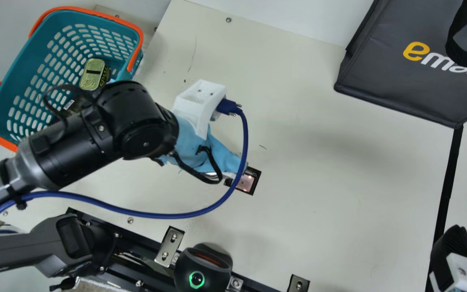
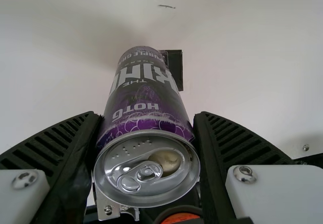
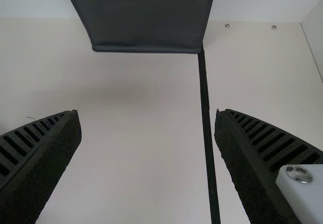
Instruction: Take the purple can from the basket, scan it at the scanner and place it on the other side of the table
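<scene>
The jaws of your left gripper (image 2: 146, 114) are closed around the sides of the purple can (image 2: 143, 100), with its tab end towards the wrist camera. In the main view that gripper's blue-wrapped body (image 1: 197, 148) reaches over the middle of the bench (image 1: 339, 182), beside a small lit window (image 1: 246, 182) let into the surface. A black device with a green ring (image 1: 196, 280) sits at the bench's near edge; you can't tell from this which of the two does the reading.

The step in hand looks like the scan. You see no barcode on the side facing you, so roll the wrist in small turns until the code faces the reader, with the jaws clear of it. Go slowly and hold just firmly enough: the can's wall may dent, and too loose a hold may let it slip as it turns. Mind the blue cable (image 1: 245, 142) looping past the wrist.

Farther out, your right gripper (image 3: 147, 114) has its jaws wide apart over the bench's right side, nearer you than the dark bag (image 1: 408, 61) at the far right. The basket (image 1: 18, 61), with a gold-lidded tin (image 1: 92, 75) inside, is at the far left corner.
</scene>
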Controlling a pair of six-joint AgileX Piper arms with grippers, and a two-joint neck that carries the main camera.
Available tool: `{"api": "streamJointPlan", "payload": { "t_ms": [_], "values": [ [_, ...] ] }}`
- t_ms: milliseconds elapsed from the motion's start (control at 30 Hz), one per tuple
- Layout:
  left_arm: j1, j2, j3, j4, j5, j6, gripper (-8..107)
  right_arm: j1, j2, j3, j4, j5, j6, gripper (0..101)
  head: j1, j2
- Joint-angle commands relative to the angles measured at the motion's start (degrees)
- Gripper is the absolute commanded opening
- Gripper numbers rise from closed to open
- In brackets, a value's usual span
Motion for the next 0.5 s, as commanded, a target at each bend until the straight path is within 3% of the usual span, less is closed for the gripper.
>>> {"api": "streamJointPlan", "payload": {
  "t_ms": [0,467],
  "values": [
    [-0.59,0.44,-0.06,-0.07,0.05,-1.8,-8,0.0,0.0,0.0,0.0,0.0,0.0,95,-1.66,0.23],
    [-3.51,4.35,-1.16,0.02,0.05,-6.58,-8,0.0,0.0,0.0,0.0,0.0,0.0,95,-1.66,0.23]
  ]
}}
